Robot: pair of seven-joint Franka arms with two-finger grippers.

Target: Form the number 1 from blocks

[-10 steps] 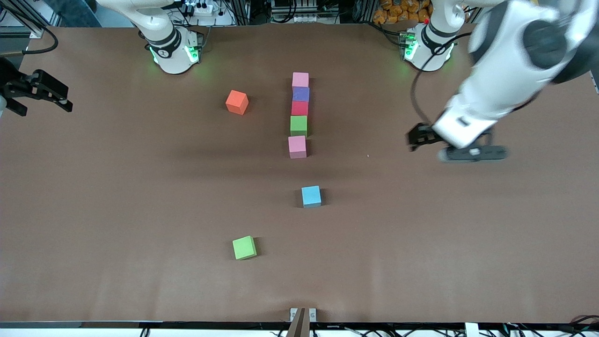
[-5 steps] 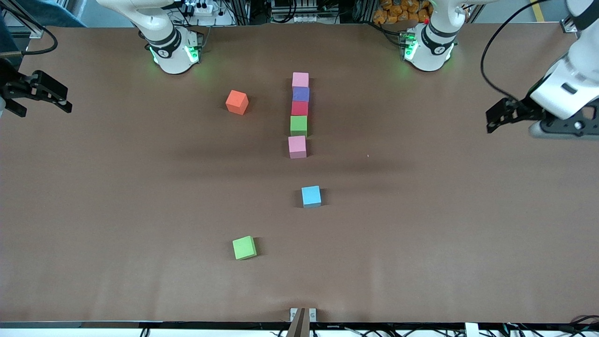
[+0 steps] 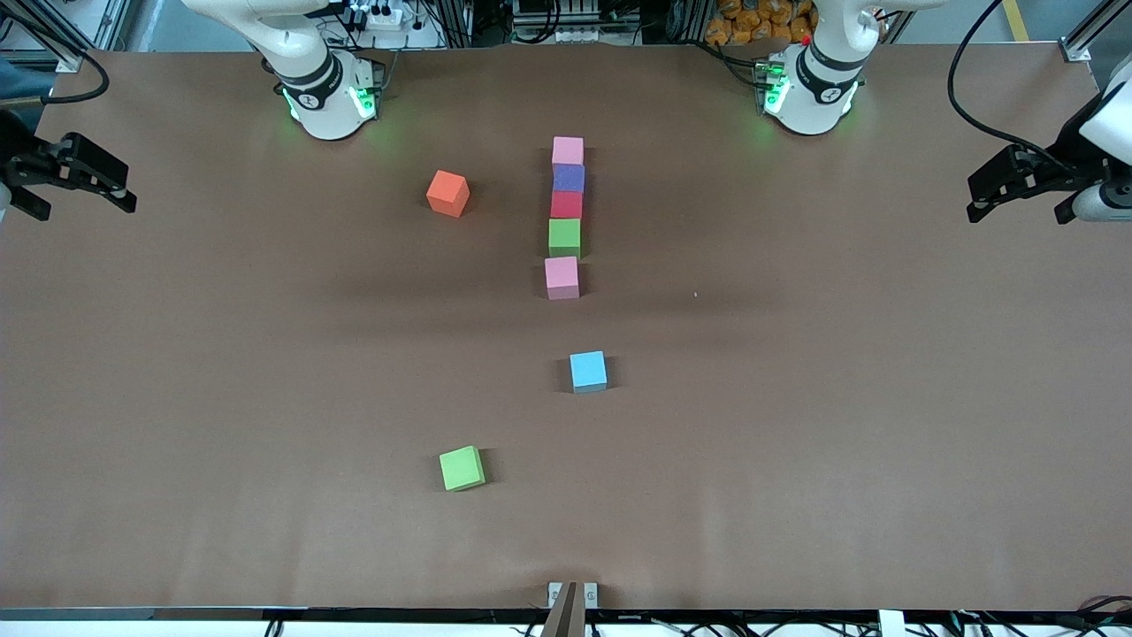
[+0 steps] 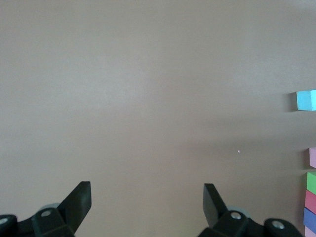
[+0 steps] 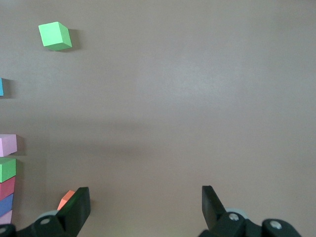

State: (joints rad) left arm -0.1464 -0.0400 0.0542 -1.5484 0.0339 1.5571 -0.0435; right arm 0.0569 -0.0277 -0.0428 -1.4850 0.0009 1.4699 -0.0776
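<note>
Five blocks make a line in the table's middle: pink (image 3: pixel 568 150), purple (image 3: pixel 569 179), red (image 3: pixel 566 205) and green (image 3: pixel 564 237) touch, and a second pink (image 3: pixel 562 277) sits a small gap nearer the camera. The light blue block (image 3: pixel 588 371) lies nearer still, alone. A second green block (image 3: pixel 462 468) is nearest the camera. The orange block (image 3: pixel 447 193) sits beside the line, toward the right arm's end. My left gripper (image 3: pixel 982 196) hangs open and empty over its end of the table. My right gripper (image 3: pixel 119 188) waits open and empty over the other end.
Both arm bases (image 3: pixel 323 88) (image 3: pixel 809 84) stand along the table's edge farthest from the camera. A small bracket (image 3: pixel 572 594) sits at the edge nearest the camera. Bare brown table (image 3: pixel 796 425) surrounds the blocks.
My left arm has swung away from the table's middle out to its own end, its gripper staying open. The blocks and the right arm have not moved.
</note>
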